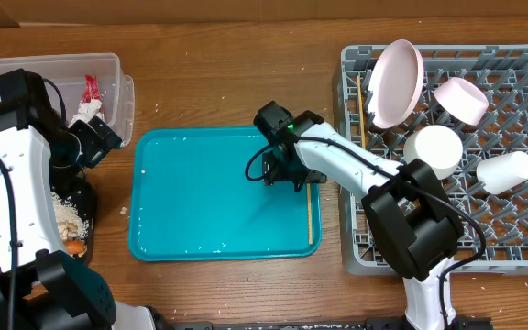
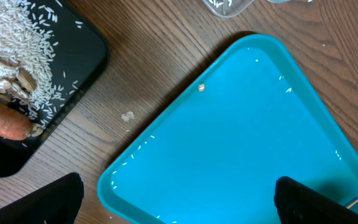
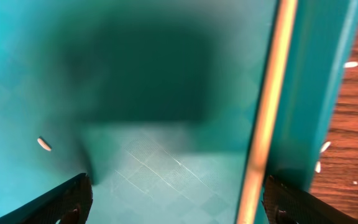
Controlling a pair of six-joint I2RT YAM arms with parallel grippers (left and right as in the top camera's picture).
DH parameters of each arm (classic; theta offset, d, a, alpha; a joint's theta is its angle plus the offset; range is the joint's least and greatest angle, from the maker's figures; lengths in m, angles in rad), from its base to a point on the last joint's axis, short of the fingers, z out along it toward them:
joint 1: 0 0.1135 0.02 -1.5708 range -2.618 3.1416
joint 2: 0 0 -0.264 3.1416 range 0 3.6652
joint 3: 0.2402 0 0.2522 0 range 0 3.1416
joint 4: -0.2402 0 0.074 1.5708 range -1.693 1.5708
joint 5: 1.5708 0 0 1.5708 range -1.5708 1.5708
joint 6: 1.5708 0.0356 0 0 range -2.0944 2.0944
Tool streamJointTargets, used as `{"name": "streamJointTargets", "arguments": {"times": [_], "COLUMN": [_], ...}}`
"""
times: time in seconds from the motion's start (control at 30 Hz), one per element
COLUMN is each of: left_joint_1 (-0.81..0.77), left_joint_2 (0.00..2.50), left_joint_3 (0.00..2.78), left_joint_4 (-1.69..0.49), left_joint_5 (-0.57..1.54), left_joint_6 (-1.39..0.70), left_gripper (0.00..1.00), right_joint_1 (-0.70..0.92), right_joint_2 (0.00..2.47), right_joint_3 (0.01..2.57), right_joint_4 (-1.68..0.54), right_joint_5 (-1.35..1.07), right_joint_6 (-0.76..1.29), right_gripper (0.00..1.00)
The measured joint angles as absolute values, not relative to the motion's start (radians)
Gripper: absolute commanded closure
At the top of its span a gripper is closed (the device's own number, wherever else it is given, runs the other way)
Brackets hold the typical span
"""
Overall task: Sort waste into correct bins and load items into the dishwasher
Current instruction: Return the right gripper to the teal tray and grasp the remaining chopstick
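The right gripper [image 3: 176,202] hangs low over the teal tray [image 1: 209,202], near its right edge in the overhead view. Its two fingers are spread wide and pinch nothing. In the right wrist view a wooden chopstick [image 3: 269,106] runs top to bottom between those fingers, close to the right-hand one. It lies in the groove where the tray floor meets the raised rim. That spot probably explains the wide spread and low approach, since the rim leaves little room for a finger beside the stick.

The other chopstick [image 1: 359,108] is already in the grey dish rack [image 1: 348,183], against its left wall. A plate [image 1: 397,82], a bowl [image 1: 461,99] and two cups [image 1: 434,149] [image 1: 505,171] are propped among the pegs.

The waste looks sorted. The red wrapper [image 1: 90,89] and the silvery-white wrapper [image 1: 87,112] sit in the clear tub [image 1: 26,69] at the upper left. The rice-like scraps [image 2: 17,37] and the carrot piece [image 2: 2,121] lie on the black tray [image 2: 79,56].

The left gripper [image 2: 179,208] hovers between that black tray and the teal one, fingers apart and empty, seemingly parked out of the way. The stick on the tray appears to be the last item to load.
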State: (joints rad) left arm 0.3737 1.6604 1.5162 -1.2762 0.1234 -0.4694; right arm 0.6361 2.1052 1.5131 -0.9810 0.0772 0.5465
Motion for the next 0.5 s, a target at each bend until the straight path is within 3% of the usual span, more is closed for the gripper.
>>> {"name": "streamJointTargets", "arguments": {"times": [0.07, 0.13, 0.33, 0.5], "left_joint_1": [0.374, 0.374, 0.374, 0.374], "left_joint_2": [1.660, 1.660, 1.660, 1.660], "left_joint_3": [1.517, 1.517, 1.516, 1.516], "left_joint_4": [-1.276, -1.276, -1.276, -1.276], "left_joint_5": [0.123, 0.123, 0.123, 0.123], "left_joint_6": [-0.469, -0.469, -0.469, -0.469], "left_gripper": [0.00, 0.00, 0.00, 0.00], "right_joint_1": [0.636, 0.636, 0.636, 0.636], "right_joint_2": [2.105, 2.105, 2.105, 2.105], "right_joint_3": [1.504, 1.499, 1.499, 1.498], "right_joint_4": [-0.973, -0.970, -0.971, -0.974], "right_joint_5": [0.070, 0.062, 0.052, 0.053], "right_joint_6": [0.547, 0.550, 0.561, 0.573], "right_gripper": [0.12, 0.21, 0.66, 0.96]}}
